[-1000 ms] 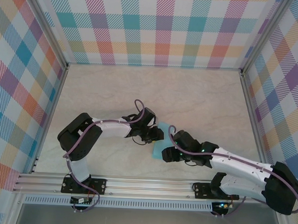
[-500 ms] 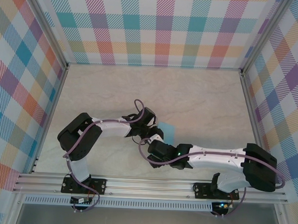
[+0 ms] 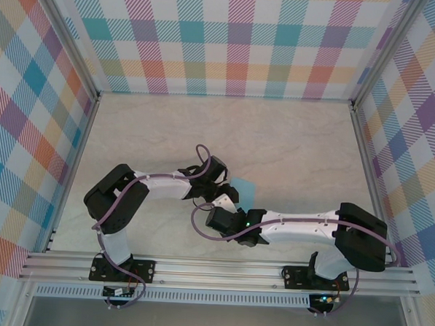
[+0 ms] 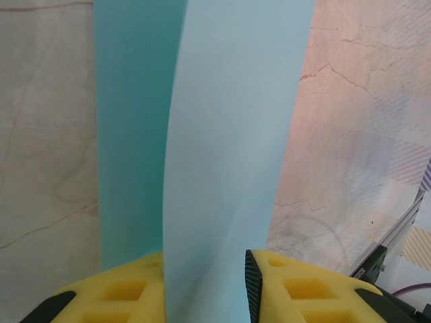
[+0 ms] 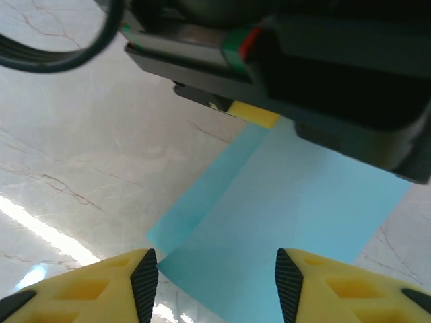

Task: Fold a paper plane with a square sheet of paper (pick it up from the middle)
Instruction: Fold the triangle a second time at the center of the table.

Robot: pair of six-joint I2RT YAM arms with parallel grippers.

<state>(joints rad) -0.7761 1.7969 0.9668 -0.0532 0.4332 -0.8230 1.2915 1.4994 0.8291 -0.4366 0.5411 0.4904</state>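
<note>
We judge task early. Square sheet of paper point(image 4: 229, 134) doubled lengthwise, one layer offset beside other; no pointed nose, no wings yet.

Left gripper point(image 4: 205, 289) narrow, yellow fingers point(image 4: 303, 289) apart, sheet's end between them. Sheet runs out from left gripper over marble table point(image 3: 292, 138).

Right gripper point(image 5: 212, 282) just beside left gripper, facing it. Jaws apart, nothing held, sheet's free edge just ahead.

Left, we reckon: corner folds, wing folds.

Containers: we find none.
</note>
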